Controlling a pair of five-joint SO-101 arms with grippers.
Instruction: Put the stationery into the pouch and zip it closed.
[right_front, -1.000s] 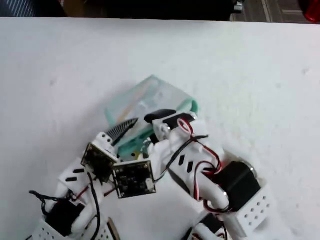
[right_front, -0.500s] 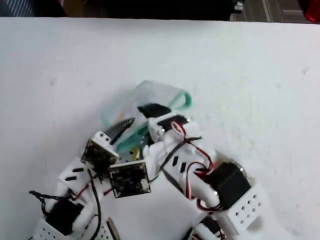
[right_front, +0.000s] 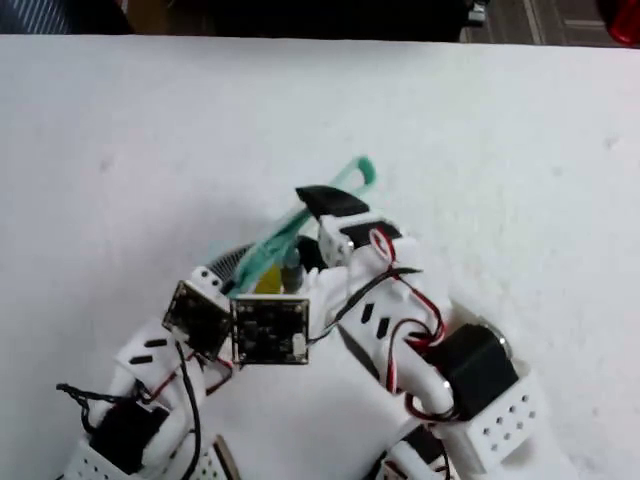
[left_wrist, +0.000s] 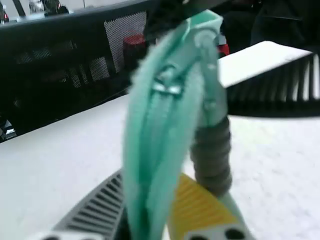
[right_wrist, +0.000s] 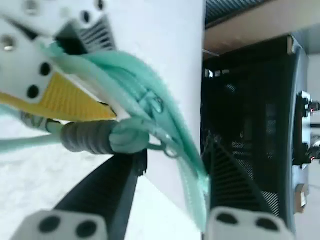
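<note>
The pouch (right_front: 275, 245) stands tilted on edge over the desk (right_front: 500, 130), between the two arms; the left claw (left_wrist: 150, 215) is clamped on its near end, probably anchoring it so the zip can run; the right claw (right_wrist: 175, 150) sits at the zip edge beside the slider (right_wrist: 157, 106); whether it pinches anything, I cannot tell.

Bright even light, white table (right_front: 500, 120) washed out w/ glare, faint shadows, dark bkgd.
</note>
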